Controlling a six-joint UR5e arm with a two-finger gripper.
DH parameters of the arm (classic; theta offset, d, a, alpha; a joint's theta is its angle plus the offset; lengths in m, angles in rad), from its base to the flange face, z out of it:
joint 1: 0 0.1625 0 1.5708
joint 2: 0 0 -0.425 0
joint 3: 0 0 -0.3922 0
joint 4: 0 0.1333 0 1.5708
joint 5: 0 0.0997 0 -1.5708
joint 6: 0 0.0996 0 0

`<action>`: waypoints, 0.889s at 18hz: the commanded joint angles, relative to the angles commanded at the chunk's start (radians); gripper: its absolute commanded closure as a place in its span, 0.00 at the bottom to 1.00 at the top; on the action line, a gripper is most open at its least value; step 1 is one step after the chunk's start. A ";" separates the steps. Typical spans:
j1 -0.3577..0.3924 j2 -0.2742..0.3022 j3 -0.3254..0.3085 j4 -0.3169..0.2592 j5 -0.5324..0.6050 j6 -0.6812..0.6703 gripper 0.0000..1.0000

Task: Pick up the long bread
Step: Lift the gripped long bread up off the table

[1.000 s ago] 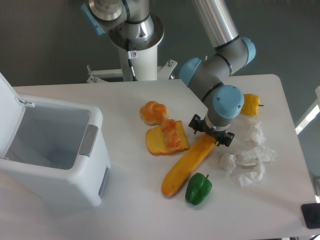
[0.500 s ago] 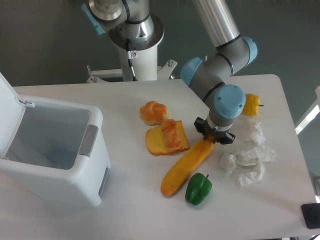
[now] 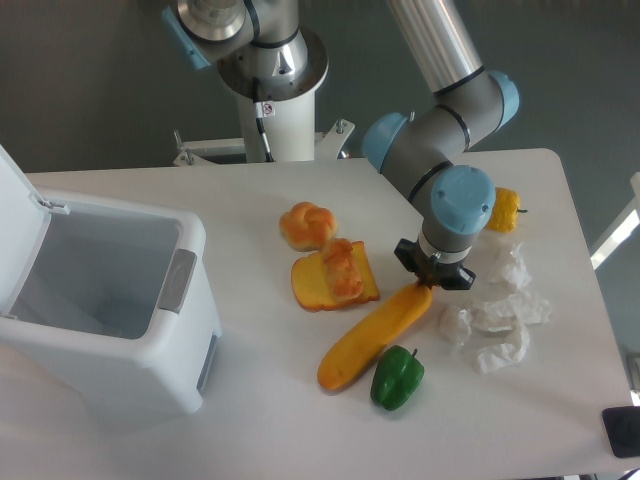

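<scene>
One smooth yellow-orange long bread, upper end w/ gripper clamped on.

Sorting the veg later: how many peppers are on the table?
2: a green pepper beside the long bread's lower end, and a yellow pepper behind the arm, partly hidden.

The long bread is looking smooth and glossy; the crumpled white wads are looking papery, matt.

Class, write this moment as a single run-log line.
phase: grasp | gripper: on upper end of bread | closure: hidden by wrist | bread: far end on table, beside pepper
</scene>
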 joint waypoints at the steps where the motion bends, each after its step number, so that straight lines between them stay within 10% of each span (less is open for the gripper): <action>1: 0.002 0.012 0.028 -0.029 -0.005 0.000 0.96; 16: 0.008 0.059 0.291 -0.261 -0.051 0.153 1.00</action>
